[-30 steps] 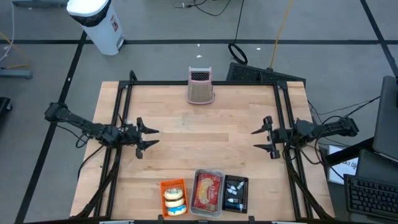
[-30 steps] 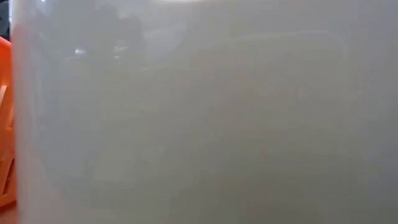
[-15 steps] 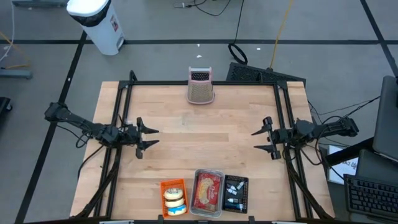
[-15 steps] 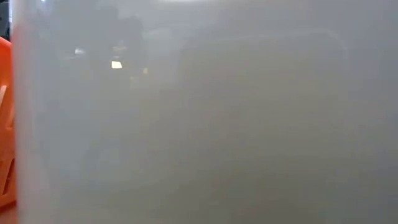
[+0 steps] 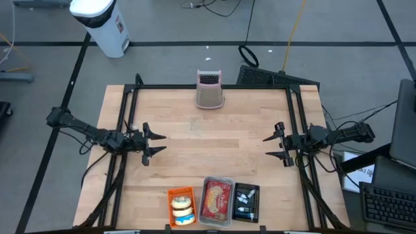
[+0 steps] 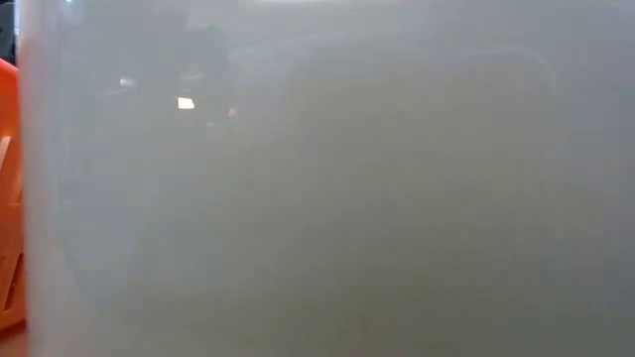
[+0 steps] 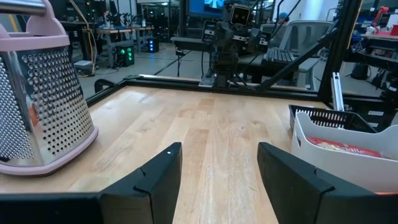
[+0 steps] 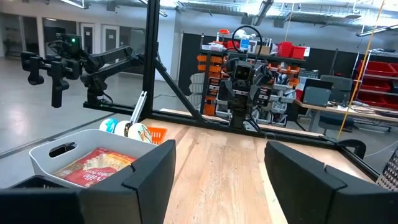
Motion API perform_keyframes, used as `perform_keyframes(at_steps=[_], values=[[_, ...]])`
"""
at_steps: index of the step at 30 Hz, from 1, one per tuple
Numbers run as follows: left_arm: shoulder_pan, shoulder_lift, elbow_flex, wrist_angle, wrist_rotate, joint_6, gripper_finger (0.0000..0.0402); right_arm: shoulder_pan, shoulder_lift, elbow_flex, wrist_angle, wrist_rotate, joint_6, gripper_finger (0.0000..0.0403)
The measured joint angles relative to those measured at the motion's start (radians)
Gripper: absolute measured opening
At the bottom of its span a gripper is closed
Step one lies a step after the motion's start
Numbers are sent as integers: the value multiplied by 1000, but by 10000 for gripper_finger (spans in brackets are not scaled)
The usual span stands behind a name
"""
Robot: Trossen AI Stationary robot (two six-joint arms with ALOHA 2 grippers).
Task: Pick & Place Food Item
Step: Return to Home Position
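Three bins stand side by side at the table's near edge: an orange bin with ring-shaped pastries, a grey bin with a red food packet, and a black bin with small pale items. My left gripper hovers open at the table's left side, pointing level toward the right. My right gripper hovers open at the right side, facing it. Nothing is between either pair of fingers. A pink-framed metal grater stands on its base at the far middle.
The low view is filled by a pale bin wall, with the orange bin at its left edge. A black frame borders the table. The bare wooden table top lies between the two grippers.
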Motion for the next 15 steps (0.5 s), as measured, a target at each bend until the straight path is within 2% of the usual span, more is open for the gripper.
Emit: perform_keyframes(at_steps=[15], values=[[0, 0, 0, 0, 0, 0, 212, 0, 0, 0, 0, 0, 0, 232]])
